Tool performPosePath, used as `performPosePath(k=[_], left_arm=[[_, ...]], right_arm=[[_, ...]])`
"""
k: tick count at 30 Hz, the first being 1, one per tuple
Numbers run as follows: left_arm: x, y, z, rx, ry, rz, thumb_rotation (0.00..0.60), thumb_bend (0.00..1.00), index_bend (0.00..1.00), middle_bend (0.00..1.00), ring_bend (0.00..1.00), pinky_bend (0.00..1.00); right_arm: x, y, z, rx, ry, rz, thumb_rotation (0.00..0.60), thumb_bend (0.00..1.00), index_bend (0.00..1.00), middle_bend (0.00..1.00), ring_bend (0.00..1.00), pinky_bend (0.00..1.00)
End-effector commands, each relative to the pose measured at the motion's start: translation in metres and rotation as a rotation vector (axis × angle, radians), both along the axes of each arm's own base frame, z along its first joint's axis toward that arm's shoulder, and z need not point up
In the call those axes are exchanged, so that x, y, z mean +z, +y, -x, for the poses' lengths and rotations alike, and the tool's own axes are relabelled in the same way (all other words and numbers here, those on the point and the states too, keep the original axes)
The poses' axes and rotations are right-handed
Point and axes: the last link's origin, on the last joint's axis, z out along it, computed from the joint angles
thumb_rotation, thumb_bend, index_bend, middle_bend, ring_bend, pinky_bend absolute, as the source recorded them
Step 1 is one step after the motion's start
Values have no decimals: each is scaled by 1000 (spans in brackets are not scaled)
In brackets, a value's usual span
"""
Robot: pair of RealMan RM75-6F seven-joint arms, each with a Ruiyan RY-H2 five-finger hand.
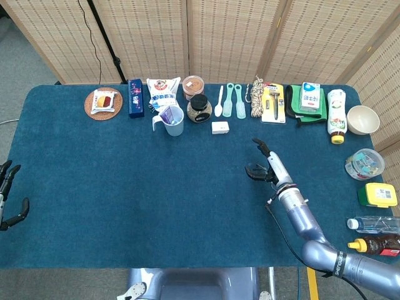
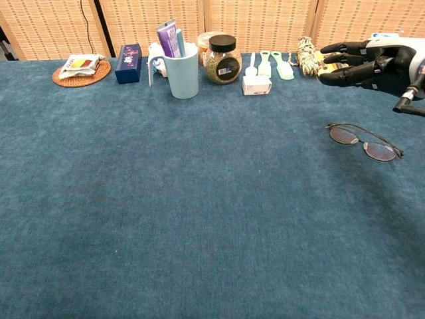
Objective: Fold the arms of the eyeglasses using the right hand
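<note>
The thin-framed eyeglasses (image 2: 364, 141) lie flat on the blue cloth at the right of the chest view, lenses toward the camera. Their arms are thin but can be made out. My right hand (image 2: 373, 63) hovers above and behind them, turned on its edge, fingers spread and pointing left, holding nothing. In the head view this right hand (image 1: 266, 165) covers the spot where the glasses lie, so I cannot see them there. My left hand (image 1: 9, 195) hangs at the table's left edge, fingers apart and empty.
Along the far edge stand a wicker coaster (image 1: 103, 102), blue box (image 1: 135, 97), cup (image 1: 173, 120), jar (image 1: 199, 109), small white box (image 1: 220, 127), spoons, rope, a green bag and a bottle (image 1: 336, 115). A bowl (image 1: 363, 119) and tubs line the right edge.
</note>
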Motion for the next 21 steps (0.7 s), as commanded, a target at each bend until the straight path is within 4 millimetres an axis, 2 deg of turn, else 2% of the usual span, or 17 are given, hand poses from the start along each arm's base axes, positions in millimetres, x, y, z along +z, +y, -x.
performPosePath(k=[1,21], left_arm=[[0,0,0,1,1,0,384,503,70,0,0,29],[0,-1,-2,2,7,5,385,503,70,0,0,29]], right_arm=[[-6,0,5,-20,-60,0,600,440,0,0,0,0],[-32,2,39,-108,-108,88,600,445,0,0,0,0]])
